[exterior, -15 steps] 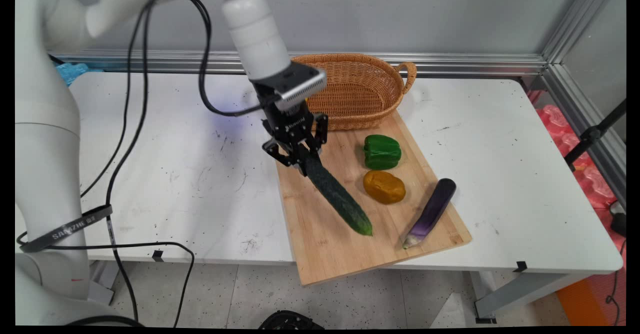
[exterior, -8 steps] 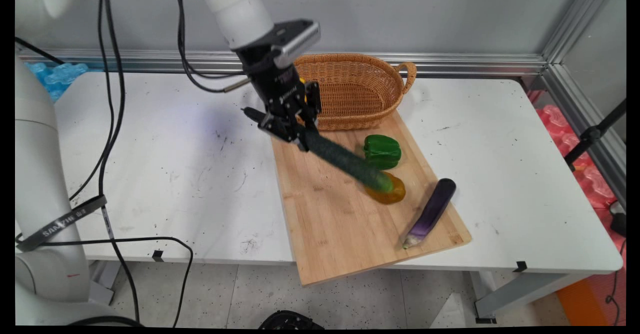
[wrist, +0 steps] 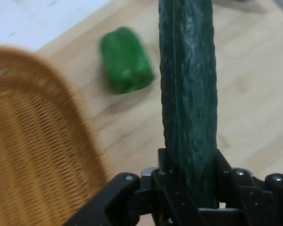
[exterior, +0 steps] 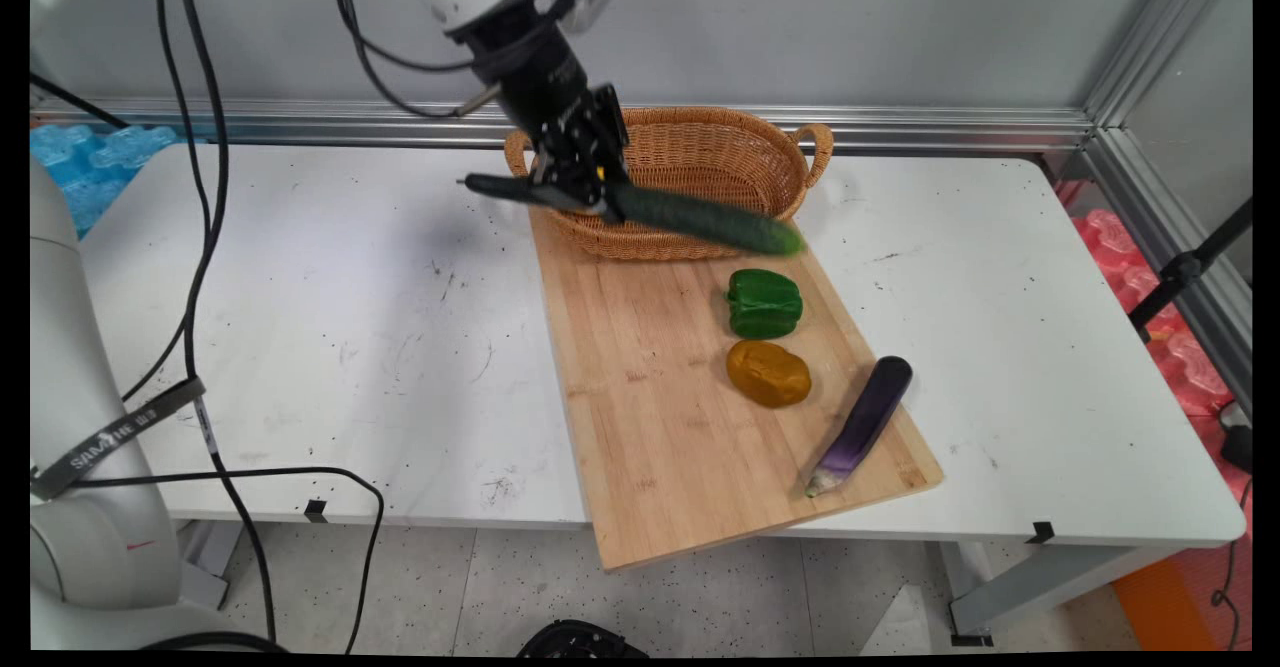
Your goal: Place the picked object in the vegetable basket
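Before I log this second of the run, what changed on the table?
The claw, shut on the cucumber, lifted it off the cutting board and swung it up toward the basket. The green pepper, the yellow one and the eggplant stayed put.

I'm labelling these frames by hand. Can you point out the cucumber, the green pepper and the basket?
cucumber (exterior: 700, 219): main view, middle of its length, past the claw (exterior: 580, 190).
green pepper (exterior: 764, 303): main view, its top face.
basket (exterior: 700, 127): main view, far rim.

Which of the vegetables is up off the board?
The cucumber, held in the tool; the green pepper, yellow one and eggplant lie on it.
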{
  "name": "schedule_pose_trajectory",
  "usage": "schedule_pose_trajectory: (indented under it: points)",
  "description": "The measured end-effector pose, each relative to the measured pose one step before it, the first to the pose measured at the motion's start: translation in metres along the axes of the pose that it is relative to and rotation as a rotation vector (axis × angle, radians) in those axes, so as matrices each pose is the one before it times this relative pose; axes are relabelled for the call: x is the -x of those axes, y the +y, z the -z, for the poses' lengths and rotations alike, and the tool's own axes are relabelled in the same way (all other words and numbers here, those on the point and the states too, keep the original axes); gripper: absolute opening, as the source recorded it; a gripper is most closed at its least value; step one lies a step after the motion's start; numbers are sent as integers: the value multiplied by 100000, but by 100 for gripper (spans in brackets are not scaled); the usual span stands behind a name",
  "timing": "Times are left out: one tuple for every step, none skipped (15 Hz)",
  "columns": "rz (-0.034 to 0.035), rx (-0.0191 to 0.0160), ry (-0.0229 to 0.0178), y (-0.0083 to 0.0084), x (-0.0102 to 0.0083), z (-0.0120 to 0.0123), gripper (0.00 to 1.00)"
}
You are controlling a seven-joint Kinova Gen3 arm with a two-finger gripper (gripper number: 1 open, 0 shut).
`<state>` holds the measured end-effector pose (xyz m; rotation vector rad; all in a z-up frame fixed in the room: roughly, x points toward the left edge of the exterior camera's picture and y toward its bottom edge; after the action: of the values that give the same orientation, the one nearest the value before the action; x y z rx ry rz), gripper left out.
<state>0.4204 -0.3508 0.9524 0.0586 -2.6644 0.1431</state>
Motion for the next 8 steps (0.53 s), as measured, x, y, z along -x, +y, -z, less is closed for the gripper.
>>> schedule_pose_trajectory:
  points:
    - [4685, -3135, -163, -772, 313, 583, 0]
    - [4077, -2831, -144, -743, 255, 482, 0]
    - [2852, -2091, -154, -603, 160, 282, 0]
    - [3927, -3063, -295, -883, 217, 366, 0]
    - [3717, -3356, -467, -1010, 167, 266, 0]
    - [2831, -2765, -631, -901, 87, 91, 0]
    - [2885, -2938, -780, -977, 64, 44, 0]
    - [2071, -2628, -1024, -940, 5, -103, 0]
